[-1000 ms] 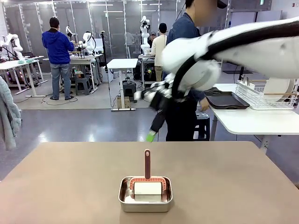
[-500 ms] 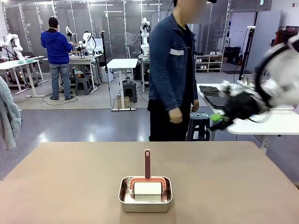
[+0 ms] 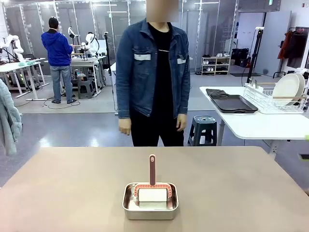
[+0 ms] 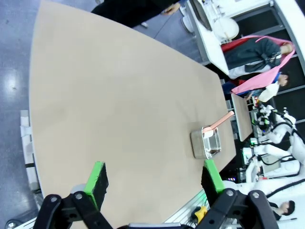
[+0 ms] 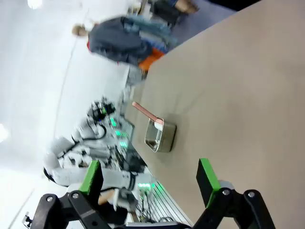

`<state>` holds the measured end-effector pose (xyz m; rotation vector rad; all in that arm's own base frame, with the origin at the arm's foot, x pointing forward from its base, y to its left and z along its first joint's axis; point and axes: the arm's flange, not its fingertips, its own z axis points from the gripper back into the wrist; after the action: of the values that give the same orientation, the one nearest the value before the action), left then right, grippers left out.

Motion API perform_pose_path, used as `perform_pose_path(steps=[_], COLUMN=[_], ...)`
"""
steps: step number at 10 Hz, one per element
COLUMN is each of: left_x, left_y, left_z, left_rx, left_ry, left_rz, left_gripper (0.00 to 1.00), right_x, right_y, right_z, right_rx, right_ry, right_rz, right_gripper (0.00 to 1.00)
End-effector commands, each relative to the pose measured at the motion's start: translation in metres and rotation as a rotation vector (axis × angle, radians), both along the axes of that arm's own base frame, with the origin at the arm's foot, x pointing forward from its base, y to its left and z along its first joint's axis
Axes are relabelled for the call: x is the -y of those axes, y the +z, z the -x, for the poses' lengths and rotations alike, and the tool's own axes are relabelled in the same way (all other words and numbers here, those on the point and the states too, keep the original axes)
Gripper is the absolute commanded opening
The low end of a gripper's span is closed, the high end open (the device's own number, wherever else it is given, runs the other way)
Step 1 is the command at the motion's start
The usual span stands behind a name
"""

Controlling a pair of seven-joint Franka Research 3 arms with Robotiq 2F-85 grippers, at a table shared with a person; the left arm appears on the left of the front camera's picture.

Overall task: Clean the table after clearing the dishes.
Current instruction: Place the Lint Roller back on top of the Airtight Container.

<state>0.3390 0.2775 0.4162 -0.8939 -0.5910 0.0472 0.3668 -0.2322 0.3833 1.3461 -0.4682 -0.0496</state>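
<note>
The beige table [image 3: 72,193] carries a small steel pan [image 3: 150,200] near its front middle, and a cleaning pad with a red-brown handle [image 3: 152,170] rests in the pan. The dishes, white plates [image 3: 288,88], stand in a wire rack [image 3: 263,99] on a white side table, with dark trays [image 3: 231,103] beside them. My left gripper [image 4: 155,175] hangs open high above the table [image 4: 119,105], far from the pan [image 4: 206,144]. High over the table [image 5: 238,81], my right gripper [image 5: 148,175] is open too, and the pan [image 5: 159,136] lies well ahead of it.
A person in a denim jacket [image 3: 153,72] stands at the far edge with both hands down. A dark stool [image 3: 204,129] is behind the person. The white side table [image 3: 260,125] stands off the table's far right corner.
My right arm swung from the middle of the front view to the right and out of it. The person turned away from the side table and now faces the table.
</note>
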Motion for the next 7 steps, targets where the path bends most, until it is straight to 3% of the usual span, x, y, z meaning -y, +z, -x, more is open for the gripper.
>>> perform_pose_path(steps=[1,3,7], left_x=[0.0,0.0,0.0], left_y=[0.001,0.001,0.001], left_z=[0.003,0.003,0.003], left_rx=[0.009,0.009,0.009], left_ry=[0.013,0.013,0.013], left_rz=[-0.009,-0.009,-0.009], left_gripper=[1.0,1.0,1.0], right_x=[0.018,0.032,0.044], right_y=[-0.013,-0.025,-0.03], right_z=[0.054,0.089,0.087], right_rx=[0.009,-0.027,-0.038], right_ry=[-0.1,-0.158,-0.162], right_rz=[-0.068,-0.052,-0.079], right_gripper=[1.0,1.0,1.0])
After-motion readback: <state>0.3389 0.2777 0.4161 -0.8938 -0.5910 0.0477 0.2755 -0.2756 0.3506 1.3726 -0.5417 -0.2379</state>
